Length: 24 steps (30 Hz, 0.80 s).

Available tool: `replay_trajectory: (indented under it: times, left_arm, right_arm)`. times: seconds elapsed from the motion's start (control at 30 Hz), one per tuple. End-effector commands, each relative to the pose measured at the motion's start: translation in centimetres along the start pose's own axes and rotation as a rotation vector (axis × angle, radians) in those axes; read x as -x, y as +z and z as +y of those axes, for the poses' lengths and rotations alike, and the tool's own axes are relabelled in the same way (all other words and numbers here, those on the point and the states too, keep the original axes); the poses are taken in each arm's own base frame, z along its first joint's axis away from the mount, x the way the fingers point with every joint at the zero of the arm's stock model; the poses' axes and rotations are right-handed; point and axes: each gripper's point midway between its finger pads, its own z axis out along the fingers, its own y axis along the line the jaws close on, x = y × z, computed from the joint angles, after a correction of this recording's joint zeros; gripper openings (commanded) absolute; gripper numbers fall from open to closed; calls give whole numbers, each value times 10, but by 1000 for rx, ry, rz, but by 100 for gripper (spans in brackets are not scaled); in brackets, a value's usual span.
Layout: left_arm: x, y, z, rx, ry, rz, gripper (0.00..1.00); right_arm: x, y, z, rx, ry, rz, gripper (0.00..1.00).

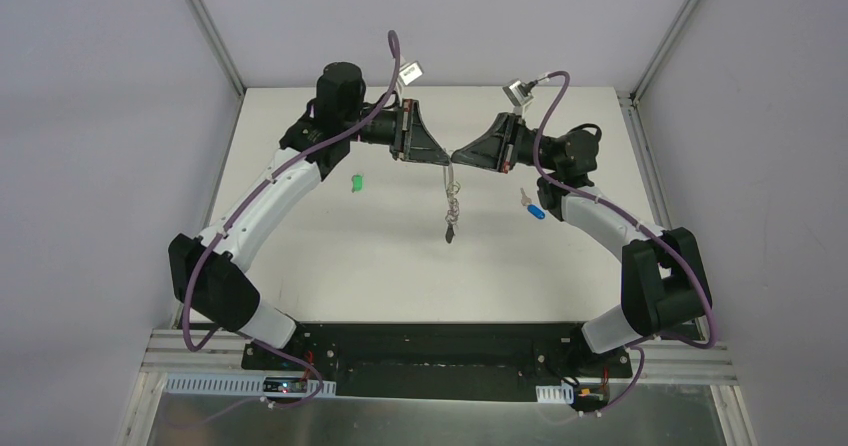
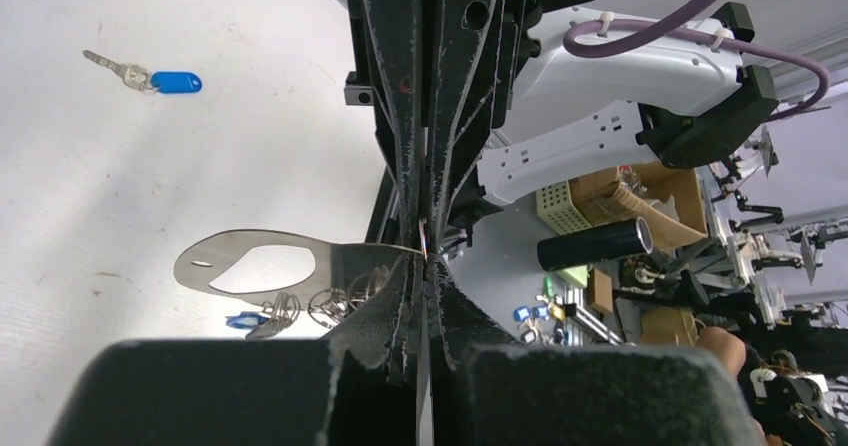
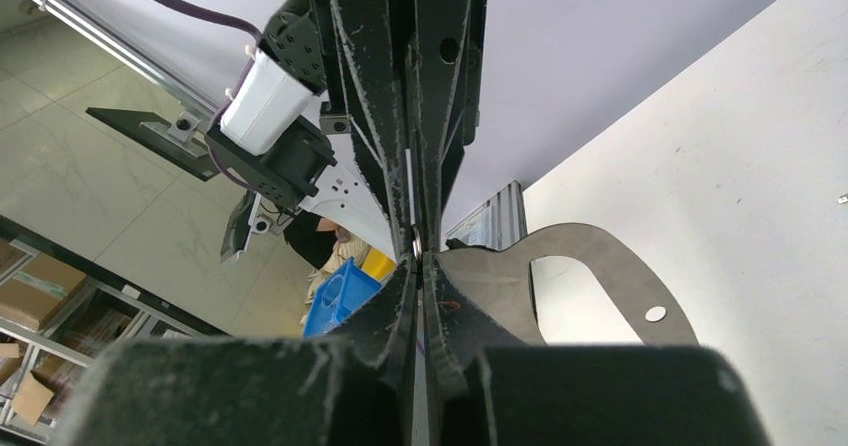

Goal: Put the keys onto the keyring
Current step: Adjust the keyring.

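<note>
Held at upper centre: keyring [image 1: 452,204], pinched tight between left tool [image 1: 444,159] and right tool [image 1: 459,156], tip to tip. On the table [image 1: 380,256], green key [image 1: 355,181] at left, blue key [image 1: 533,207] at right. Risk: slipping from so thin a pinch, or twisting under uneven pull.

Left arm [image 1: 268,191] and right arm [image 1: 612,224] arch inward. Left gripper [image 1: 446,161] and right gripper [image 1: 458,156] meet tip-to-tip, raised, both closed.
</note>
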Motion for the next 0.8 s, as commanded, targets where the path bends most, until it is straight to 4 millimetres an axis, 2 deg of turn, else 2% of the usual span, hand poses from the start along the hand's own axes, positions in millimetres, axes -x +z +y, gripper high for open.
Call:
replay_trajectory:
  times: [0.0, 0.13, 0.2, 0.43, 0.7, 0.77]
  left_arm:
    - [-10, -2, -11, 22, 143, 91, 0]
    - [-36, -13, -2, 107, 294, 240, 0]
    - [-44, -17, -2, 116, 316, 297, 0]
    - [-60, -16, -5, 94, 331, 375, 0]
    - [-60, -11, -6, 83, 337, 355, 0]
    - [-60, -10, -4, 80, 343, 340, 0]
  right_arm:
    - [-2, -2, 26, 52, -161, 30, 11]
    - [-12, -7, 30, 57, -252, 109, 32]
    - [-16, -9, 33, 65, -284, 143, 38]
    - [-29, -12, 31, 57, -323, 209, 38]
    - [-50, -8, 16, 20, -293, 276, 35]
    - [-57, -7, 14, -1, -222, 303, 35]
